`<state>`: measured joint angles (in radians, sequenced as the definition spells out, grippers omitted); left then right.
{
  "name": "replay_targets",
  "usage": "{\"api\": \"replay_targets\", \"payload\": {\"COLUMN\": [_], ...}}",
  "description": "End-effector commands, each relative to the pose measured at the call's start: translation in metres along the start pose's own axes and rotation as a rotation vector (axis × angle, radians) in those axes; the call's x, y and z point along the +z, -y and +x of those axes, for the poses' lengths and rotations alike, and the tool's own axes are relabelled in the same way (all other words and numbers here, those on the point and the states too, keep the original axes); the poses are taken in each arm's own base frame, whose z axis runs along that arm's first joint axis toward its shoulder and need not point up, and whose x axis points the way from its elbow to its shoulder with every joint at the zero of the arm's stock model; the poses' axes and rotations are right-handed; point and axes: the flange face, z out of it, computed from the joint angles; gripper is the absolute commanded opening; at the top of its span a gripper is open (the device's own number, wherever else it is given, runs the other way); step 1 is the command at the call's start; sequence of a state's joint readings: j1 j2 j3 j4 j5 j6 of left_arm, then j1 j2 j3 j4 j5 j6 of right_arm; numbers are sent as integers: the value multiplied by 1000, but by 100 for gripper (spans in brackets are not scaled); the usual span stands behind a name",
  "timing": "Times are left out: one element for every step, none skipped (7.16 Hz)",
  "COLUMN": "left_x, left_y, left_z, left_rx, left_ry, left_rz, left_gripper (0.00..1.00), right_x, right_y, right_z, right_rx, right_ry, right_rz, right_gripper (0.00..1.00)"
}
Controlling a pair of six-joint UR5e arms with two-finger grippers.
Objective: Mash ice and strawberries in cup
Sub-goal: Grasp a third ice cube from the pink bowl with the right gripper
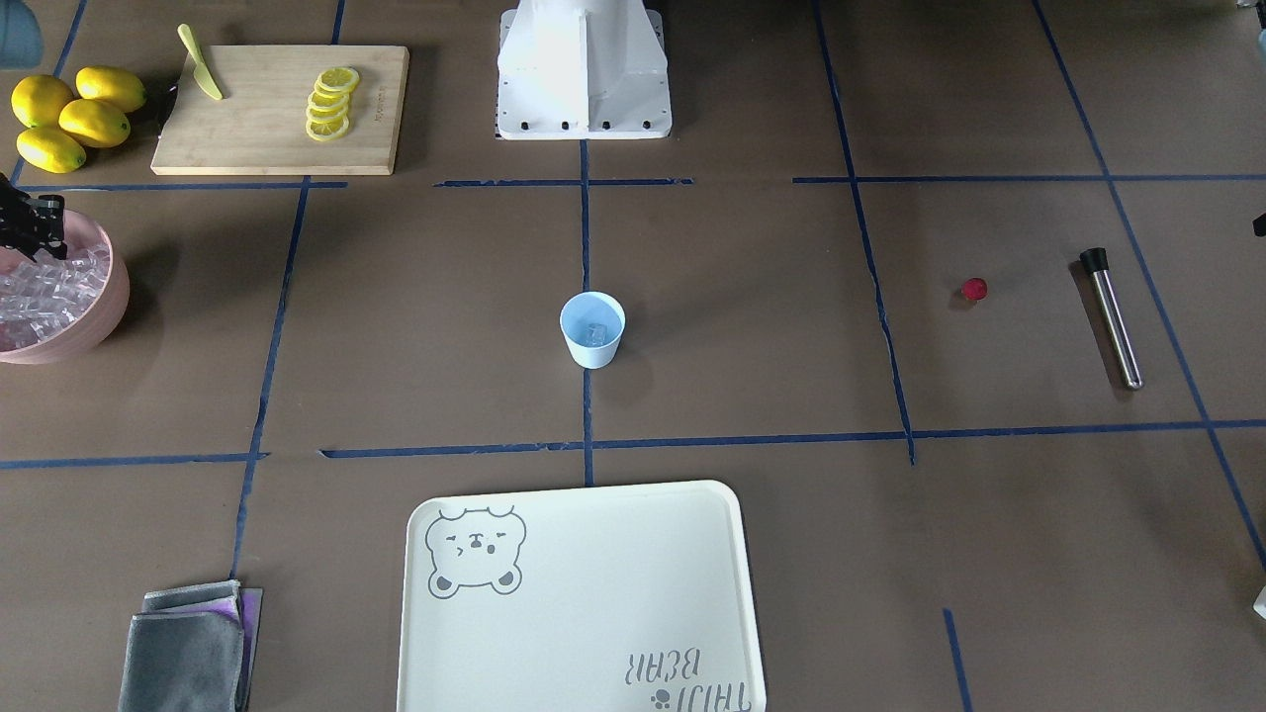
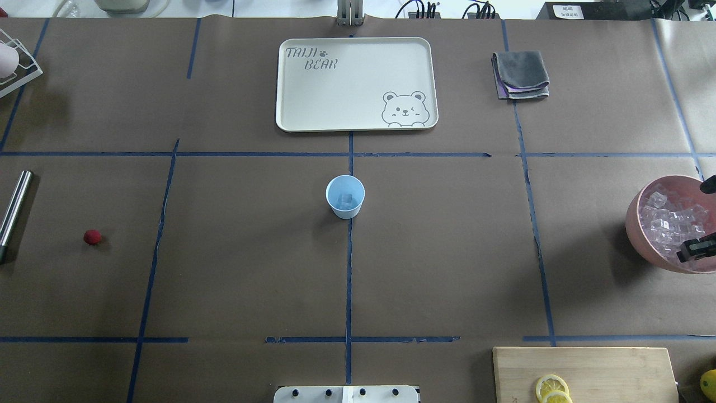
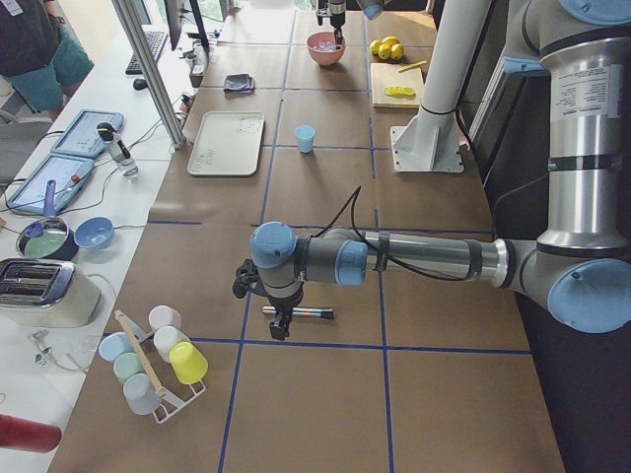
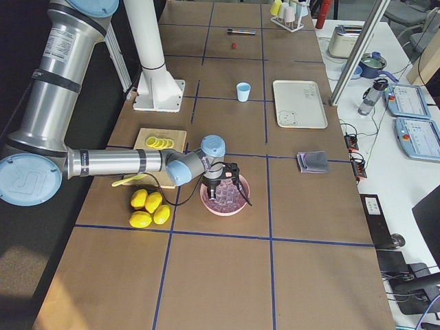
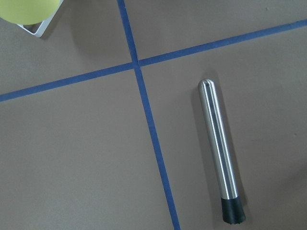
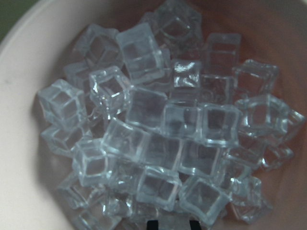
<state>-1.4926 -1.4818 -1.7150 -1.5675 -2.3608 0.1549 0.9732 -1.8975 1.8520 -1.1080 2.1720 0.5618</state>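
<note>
1. table cover point(image 1: 752, 297): brown paper, matt; grid lines of blue tape point(image 1: 586, 247).
2. rod point(image 5: 218, 143): smooth shiny metal, matt black tip.
3. cup point(image 1: 592, 331): light-blue plastic, smooth.
4. ice point(image 6: 158, 139): clear, glassy, glossy.
5. bowl point(image 6: 19, 143): pink, matt.
6. board point(image 1: 267, 119): pale wood.
7. tray point(image 2: 347, 84): cream, smooth.
8. cloth point(image 2: 520, 73): grey fabric.

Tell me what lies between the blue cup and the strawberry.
Nothing: from cup to strawberry only bare brown paper and one blue tape line, in the overhead view.
</note>
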Motion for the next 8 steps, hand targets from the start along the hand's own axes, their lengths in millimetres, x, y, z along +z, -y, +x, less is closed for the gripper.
{"api": "replay_targets", "payload": {"left_x": [0,0,0,0,0,0,0,1], "left_y": [0,0,0,0,0,0,0,0], "left_z": [0,0,0,0,0,0,0,0], "left_rx": [0,0,0,0,-1,-1,-1,-1], "left_ry": [0,0,-1,0,-2,0,0,0], "left_rz": [0,0,0,0,-1,-1,-1,-1], "left_gripper": [100,100,100,100,100,100,100,100], "right_x": [-10,-26,-43,-57,-68,-75,-80,-96], "right_y": [1,-6,-10,-8,3,20,25,43], "right_z": [-7,-12,-21,-33,-40,-56,-58,-70], "right_rx": [-8,-15,-26,-45,-54,-81,-83,-76], "right_ry": [13,20,32,49,61,81,89,93], "right_rz": [16,31,53,78,114,144,155,178], "right_gripper": [6,4,4,4,1,0,0,0]}}
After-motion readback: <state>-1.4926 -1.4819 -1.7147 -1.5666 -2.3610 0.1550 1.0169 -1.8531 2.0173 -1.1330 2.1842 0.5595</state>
